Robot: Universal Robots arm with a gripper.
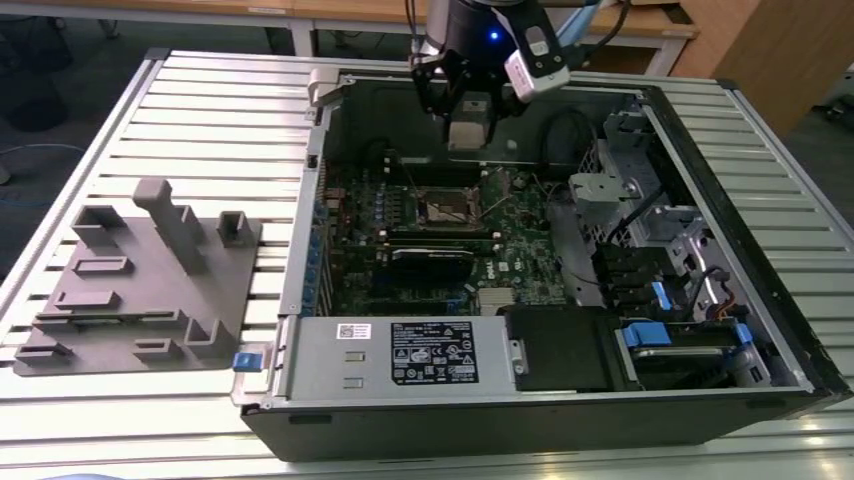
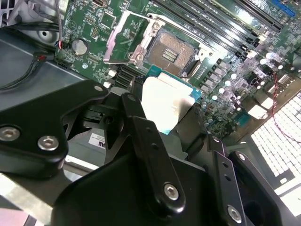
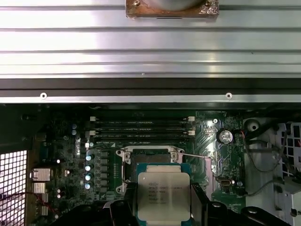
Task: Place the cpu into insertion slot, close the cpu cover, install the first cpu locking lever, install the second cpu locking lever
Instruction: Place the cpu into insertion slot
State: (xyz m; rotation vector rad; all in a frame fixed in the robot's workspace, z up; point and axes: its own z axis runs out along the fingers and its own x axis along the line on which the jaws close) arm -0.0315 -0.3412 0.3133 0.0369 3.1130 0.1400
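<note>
The pincer (image 1: 470, 128) pinches the cpu (image 3: 163, 195) by its edges, clear of the green board. In the exterior view it hangs at twelve o'clock from the open insertion slot (image 1: 447, 208). The cpu cover (image 2: 123, 40) is flipped up.

Matte black claw (image 2: 167, 115) linkages, silver hex-socket screws (image 2: 170, 190)

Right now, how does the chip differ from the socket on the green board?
The chip is clamped in the gripper above the board, while the socket sits fixed in the board, open and empty. The chip's top is pale silver-grey metal, whereas the socket is dark inside with a silvery rim. Both are square and look close in footprint.
</note>
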